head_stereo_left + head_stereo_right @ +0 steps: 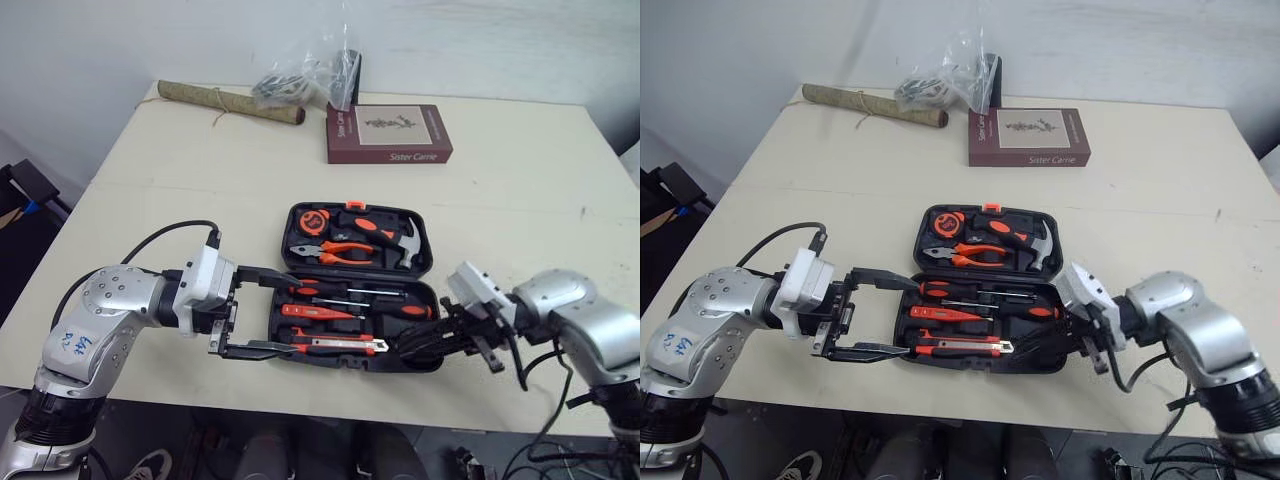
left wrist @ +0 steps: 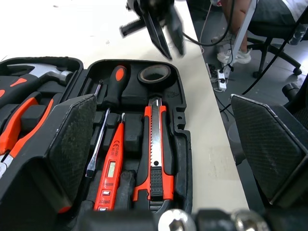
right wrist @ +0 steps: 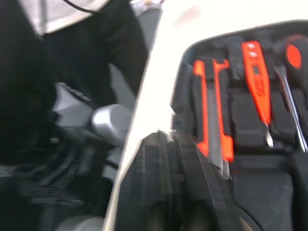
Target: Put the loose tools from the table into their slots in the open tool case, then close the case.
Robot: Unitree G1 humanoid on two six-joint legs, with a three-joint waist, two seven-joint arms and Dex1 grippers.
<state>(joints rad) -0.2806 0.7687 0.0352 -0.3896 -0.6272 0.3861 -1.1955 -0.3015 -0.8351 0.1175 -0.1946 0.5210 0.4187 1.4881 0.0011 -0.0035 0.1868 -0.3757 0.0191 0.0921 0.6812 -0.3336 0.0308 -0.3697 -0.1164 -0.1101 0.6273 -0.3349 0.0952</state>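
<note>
Flanking the open tool case [image 1: 428, 258] — left gripper [image 1: 286, 314] wide, right gripper [image 1: 415, 345] seemingly narrow.

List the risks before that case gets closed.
The tool case lies near the front edge of the table; a push from either gripper might slide it off. The left gripper is open with one finger over the case's left end, so the folding lid could catch it. The right gripper crowds the right end and may block the lid.
</note>
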